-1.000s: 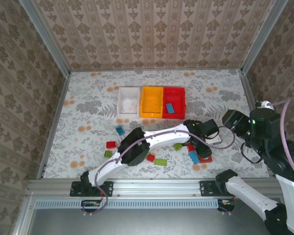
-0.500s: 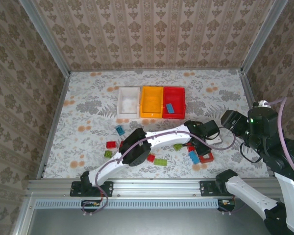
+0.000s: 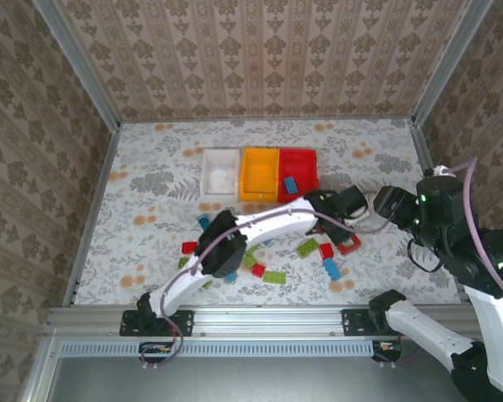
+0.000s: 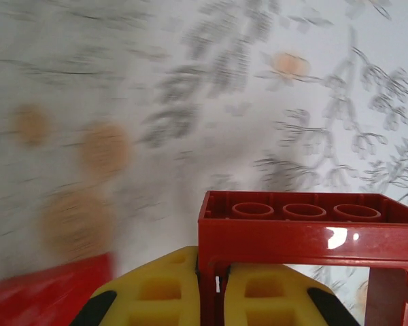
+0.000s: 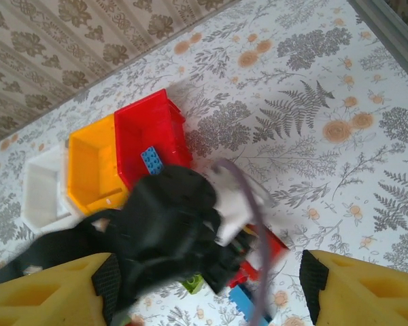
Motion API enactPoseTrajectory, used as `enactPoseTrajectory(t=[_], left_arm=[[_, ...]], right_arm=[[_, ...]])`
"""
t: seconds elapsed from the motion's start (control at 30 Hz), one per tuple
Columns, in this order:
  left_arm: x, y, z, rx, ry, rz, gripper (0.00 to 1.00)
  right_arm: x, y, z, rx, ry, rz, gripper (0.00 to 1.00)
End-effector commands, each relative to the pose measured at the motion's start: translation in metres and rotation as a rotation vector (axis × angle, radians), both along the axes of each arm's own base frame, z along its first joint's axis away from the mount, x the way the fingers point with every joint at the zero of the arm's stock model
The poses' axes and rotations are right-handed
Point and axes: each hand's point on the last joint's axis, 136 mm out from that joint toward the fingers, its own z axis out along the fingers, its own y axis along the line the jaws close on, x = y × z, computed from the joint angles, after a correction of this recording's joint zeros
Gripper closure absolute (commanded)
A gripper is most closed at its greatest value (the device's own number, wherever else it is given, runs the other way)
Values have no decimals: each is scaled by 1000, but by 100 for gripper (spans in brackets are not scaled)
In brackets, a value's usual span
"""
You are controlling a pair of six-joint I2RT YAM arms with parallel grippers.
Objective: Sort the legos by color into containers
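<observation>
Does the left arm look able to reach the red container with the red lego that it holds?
Probably yes. The left end effector, shut on the red lego, hangs close to the red container. The container is open-topped, holds one blue lego, and nothing stands between them.

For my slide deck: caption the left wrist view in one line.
Left gripper shut on a red lego over the floral table.

3 containers point(image 3: 258, 177) in a row behind the legos point(image 3: 275, 277)
</observation>
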Motion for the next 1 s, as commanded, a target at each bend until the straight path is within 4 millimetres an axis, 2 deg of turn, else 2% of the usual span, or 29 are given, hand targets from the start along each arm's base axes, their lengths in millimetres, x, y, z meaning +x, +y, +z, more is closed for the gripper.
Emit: enactPoseTrajectory(t=[0.0, 0.1, 0.2, 0.37, 0.47, 0.57, 0.67, 0.8, 0.97], left_arm=[[50, 42, 88, -96, -100, 175, 99], [79, 91, 102, -51, -140, 261, 99], [106, 152, 110, 28, -191, 343, 100], [154, 258, 119, 153, -288, 458, 99], [180, 307, 113, 212, -312, 521, 98], [203, 338, 104, 270, -341, 573, 98], [226, 365, 96, 319, -348, 673, 98], [253, 383, 89, 342, -310, 837, 100], [267, 376, 72, 333, -233, 930, 100]], right_arm=[[10, 8, 13, -29, -43, 63, 28], [26, 24, 13, -34, -46, 139, 30], [46, 52, 4, -24, -24, 255, 30], [79, 124, -23, 38, 22, 492, 30], [93, 172, -43, 62, 75, 616, 30], [106, 216, -59, 85, 119, 704, 30], [122, 245, -79, 157, 170, 730, 30], [134, 259, -95, 150, 223, 745, 30], [144, 259, -108, 128, 260, 730, 30]])
